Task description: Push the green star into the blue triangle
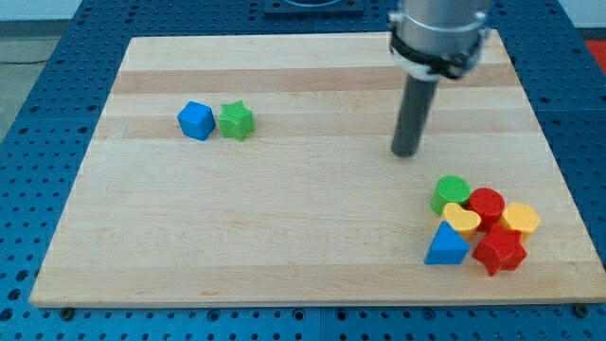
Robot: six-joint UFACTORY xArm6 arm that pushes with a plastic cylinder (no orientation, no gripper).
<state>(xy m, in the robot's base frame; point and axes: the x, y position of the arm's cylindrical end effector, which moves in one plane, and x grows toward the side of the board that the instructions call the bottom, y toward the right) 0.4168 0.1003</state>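
Our table (pixel 284 246) carries two groups set well apart: a cluster at the view's lower right and a pair at the upper left. We have no claw to spread or press together, only a rod, and my tip (pixel 405 152) stands on bare wood, near the cluster and far from the pair. The blue triangle (pixel 446 246) sits at the cluster's left edge, touching a yellow block (pixel 461 220), below the green cylinder (pixel 451 192). The green star (pixel 236 120) lies beside the blue cube (pixel 196 120), apparently touching. We judge it best to circle round to the star's upper-left side, slip between it and the cube, then push steadily toward the triangle, correcting drift early
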